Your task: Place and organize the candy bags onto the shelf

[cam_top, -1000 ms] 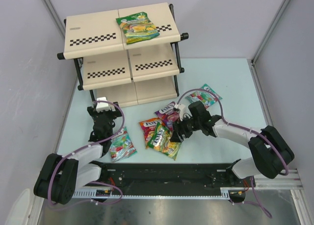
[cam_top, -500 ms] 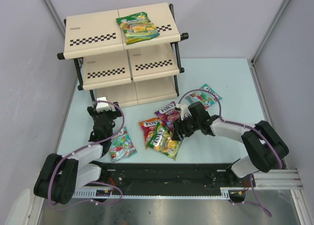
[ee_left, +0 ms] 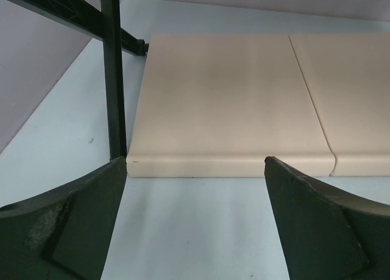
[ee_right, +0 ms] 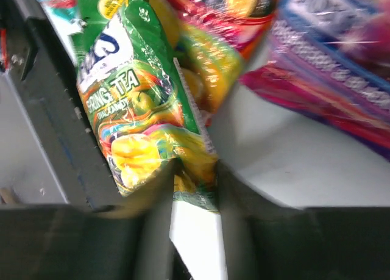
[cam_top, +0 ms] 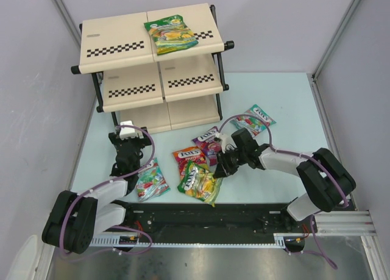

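Right gripper (ee_right: 194, 182) is pinching the lower edge of the green-yellow candy bag (ee_right: 137, 109) between its jaws. This bag is overlapping a red-orange bag (ee_right: 213, 42). A purple bag (ee_right: 341, 66), blurred, is lying on the pale desk (ee_right: 292, 164) at upper right.

The shelf (cam_top: 152, 66) stands far left on the table (cam_top: 286, 103), with the top bag (cam_top: 170, 35) on its highest tier. Before it lie the left bag (cam_top: 150, 179), three middle bags (cam_top: 186, 157) and the right bag (cam_top: 255, 119).
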